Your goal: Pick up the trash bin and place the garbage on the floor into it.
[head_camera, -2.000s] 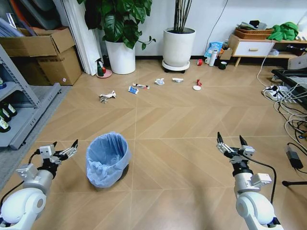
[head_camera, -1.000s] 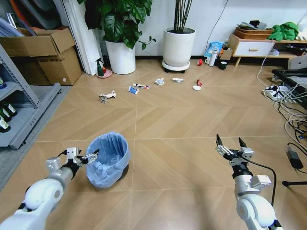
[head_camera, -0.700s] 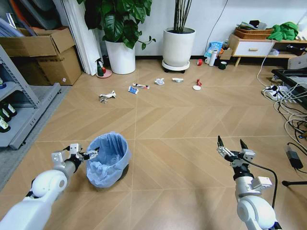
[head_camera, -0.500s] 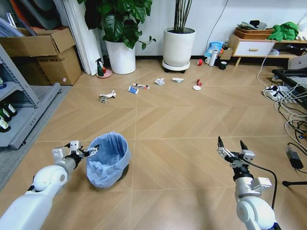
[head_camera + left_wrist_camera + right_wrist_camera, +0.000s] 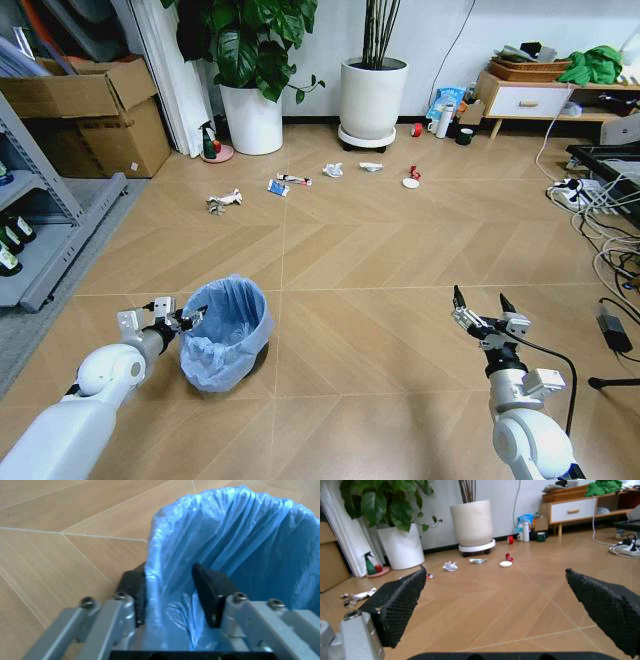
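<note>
The trash bin [image 5: 226, 332], dark and lined with a crinkled light-blue bag, stands on the floor at the near left. My left gripper [image 5: 186, 319] is at its left rim and closing. In the left wrist view one pad [image 5: 136, 592] is outside the bag's rim [image 5: 167, 573] and the other pad [image 5: 207, 588] is inside. The garbage lies farther off: a paper wad [image 5: 224, 201], a blue-white tube box [image 5: 279, 187], another wad [image 5: 333, 170], a white lid [image 5: 410, 183] and a red wrapper [image 5: 414, 173]. My right gripper [image 5: 478, 304] hangs open over bare floor at the near right.
Two white plant pots [image 5: 252, 120] [image 5: 372, 98] stand at the back wall. Cardboard boxes [image 5: 95, 120] and a metal shelf [image 5: 40, 235] line the left. Cables and a power strip [image 5: 590, 200] trail along the right. Bottles and a mug [image 5: 448, 122] sit by the low cabinet [image 5: 522, 100].
My left arm has swung in from beside the bin to its rim, and its fingers now straddle the bag's edge. The right arm has hardly moved.
</note>
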